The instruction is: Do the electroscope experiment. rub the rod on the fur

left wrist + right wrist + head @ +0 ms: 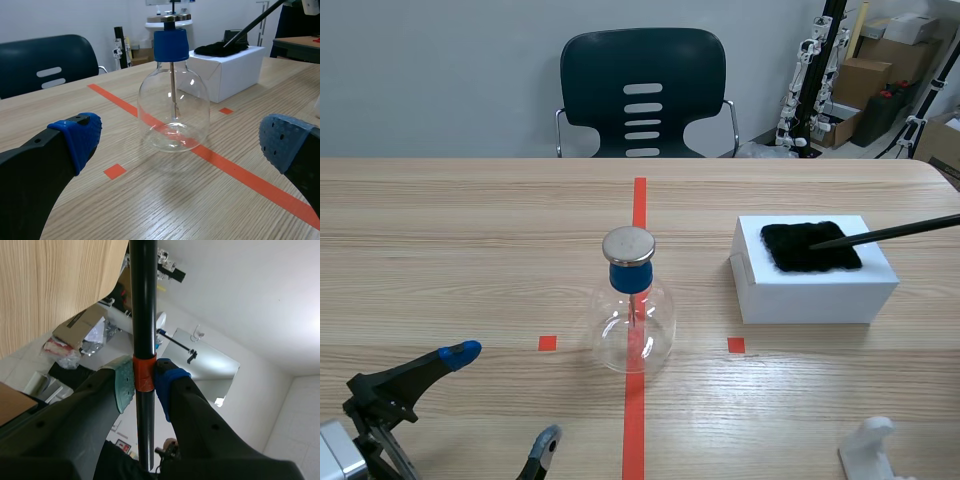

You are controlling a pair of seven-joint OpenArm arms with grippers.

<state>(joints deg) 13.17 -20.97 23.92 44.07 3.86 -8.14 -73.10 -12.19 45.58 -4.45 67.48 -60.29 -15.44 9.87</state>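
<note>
Apparently rod (143, 300) within right end effector's (144, 382) grip

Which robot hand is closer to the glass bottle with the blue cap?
Left. The left gripper sits open just in front of the glass bottle; the right gripper holds the rod out past the white box.

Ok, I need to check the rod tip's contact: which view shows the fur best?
The scene view: from above, the black fur lies on the white box, with the rod tip on it. The left wrist view shows it edge-on, behind the flask. The right wrist view misses it, showing only the rod in the right claw.
</note>
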